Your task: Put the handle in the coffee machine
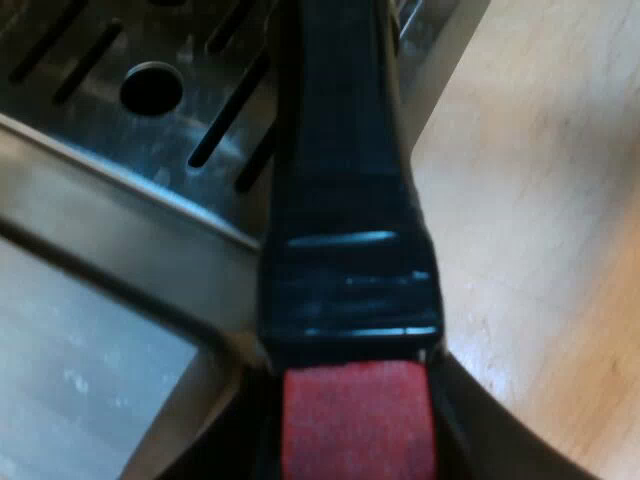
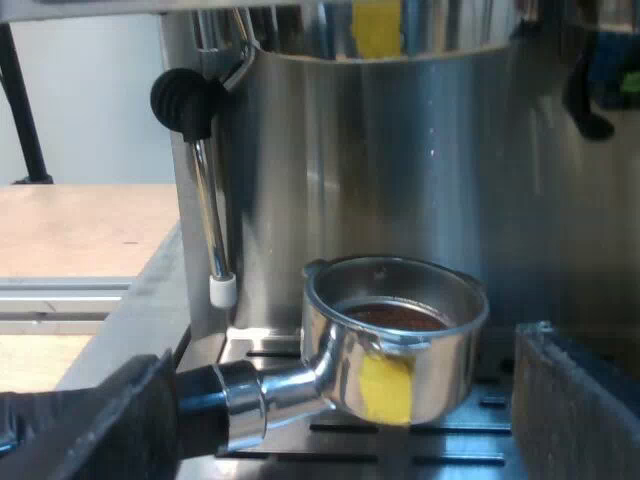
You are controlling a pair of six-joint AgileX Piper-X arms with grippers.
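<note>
The metal holder (image 2: 400, 340) hangs level just above the drip tray (image 2: 420, 445), below the machine's round steel head (image 2: 400, 30). Dark ground coffee fills its basket. Its dark handle (image 1: 345, 200) ends in a red tip (image 1: 355, 420) and reaches back over the slotted tray (image 1: 150, 90). My left gripper (image 1: 355, 440) is shut on that handle near the red end, with one finger (image 1: 490, 430) on each side. My right gripper (image 2: 340, 400) is open in front of the machine. Its fingers (image 2: 580, 400) stand wide apart, with the holder beyond them.
A steam wand (image 2: 205, 200) with a black knob (image 2: 185, 100) and a white tip hangs beside the holder. The espresso machine's shiny steel front (image 2: 420, 170) rises behind it. Light wooden tabletop (image 1: 540, 200) lies past the tray's edge.
</note>
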